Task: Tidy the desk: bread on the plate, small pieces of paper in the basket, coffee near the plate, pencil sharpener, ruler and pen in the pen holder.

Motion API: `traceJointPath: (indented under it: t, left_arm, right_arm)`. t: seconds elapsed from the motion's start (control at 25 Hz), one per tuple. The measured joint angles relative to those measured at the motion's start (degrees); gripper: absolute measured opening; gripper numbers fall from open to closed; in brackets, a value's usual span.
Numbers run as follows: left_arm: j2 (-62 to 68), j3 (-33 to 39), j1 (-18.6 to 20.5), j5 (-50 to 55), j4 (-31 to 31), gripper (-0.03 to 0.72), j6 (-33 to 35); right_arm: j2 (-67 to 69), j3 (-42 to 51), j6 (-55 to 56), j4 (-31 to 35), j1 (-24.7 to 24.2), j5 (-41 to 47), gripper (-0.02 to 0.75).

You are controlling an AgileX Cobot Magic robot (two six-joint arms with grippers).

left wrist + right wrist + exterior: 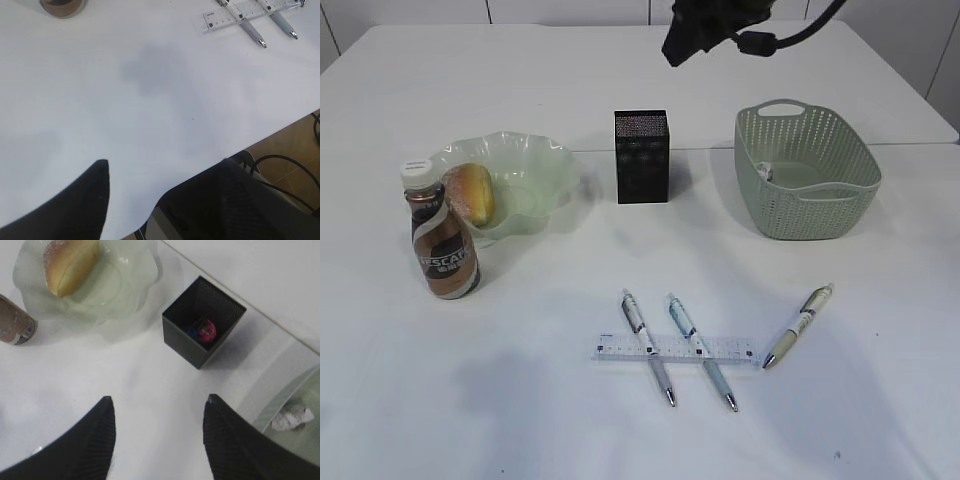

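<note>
Right wrist view: my right gripper (157, 412) is hanging wide apart and empty above the white table (520, 400), just in front of the black pen holder (204, 322).

My left gripper (165, 180) is also spreading wide, gripping nothing, over bare tabletop. The bread (472, 192) is sitting on the green plate (535, 165) beside the coffee bottle (442, 232); crumpled paper (292, 418) is lying in the basket (807, 175); two pens (648, 347) are crossing the ruler (677, 348), a third pen (799, 325) lying apart.

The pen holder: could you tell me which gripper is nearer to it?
Right. The right gripper hovers just short of the pen holder; the left gripper is near the table's front edge, away from it.
</note>
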Motion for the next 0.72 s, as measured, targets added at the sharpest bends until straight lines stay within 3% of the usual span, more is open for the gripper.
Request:
traceJointPath:
  t: [0.36, 0.72]
  left_arm:
    - [0.0, 0.0, 0.0, 0.1, 0.0, 0.481, 0.0]
    - [0.0, 0.0, 0.0, 0.2, 0.0, 0.481, 0.0]
  right_arm:
    - [-5.6, 1.7, 14.6, -7.9, 0.0, 4.3, 0.446]
    - [-12.3, 14.2, 36.4, -11.5, 0.0, 4.4, 0.446]
